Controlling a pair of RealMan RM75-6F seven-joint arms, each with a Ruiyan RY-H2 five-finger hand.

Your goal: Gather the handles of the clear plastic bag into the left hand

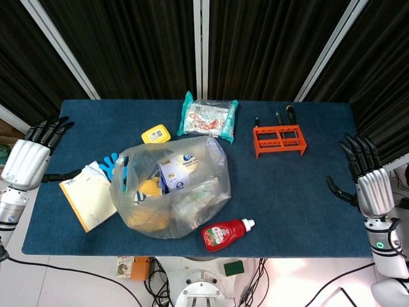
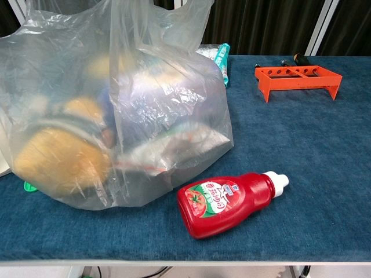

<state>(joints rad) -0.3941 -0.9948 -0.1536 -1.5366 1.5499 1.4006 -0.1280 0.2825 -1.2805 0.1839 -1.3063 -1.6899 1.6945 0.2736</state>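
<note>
Ketchup bottle (image 2: 229, 200) lying at the near table edge, beside the filled clear plastic bag (image 1: 171, 189); both hands idle at the table's ends.

The blue table (image 1: 294, 198) carries everything; the bag, largest item, slumps left of centre, bulging with packaged goods, its handles apparently loose at the top near the blue glove (image 1: 114, 165), though they are hard to pick out; a yellow notebook (image 1: 89, 195) lies just left of it; behind stand a snack packet (image 1: 208, 116), an orange rack (image 1: 278, 140) and a small yellow box (image 1: 155, 133); the left hand (image 1: 30, 157) hovers off the table's left edge, fingers extended and empty, well apart from the bag; the right hand (image 1: 367, 179) is likewise spread, holding nothing; judging by this spacing, gathering has not begun.
</note>
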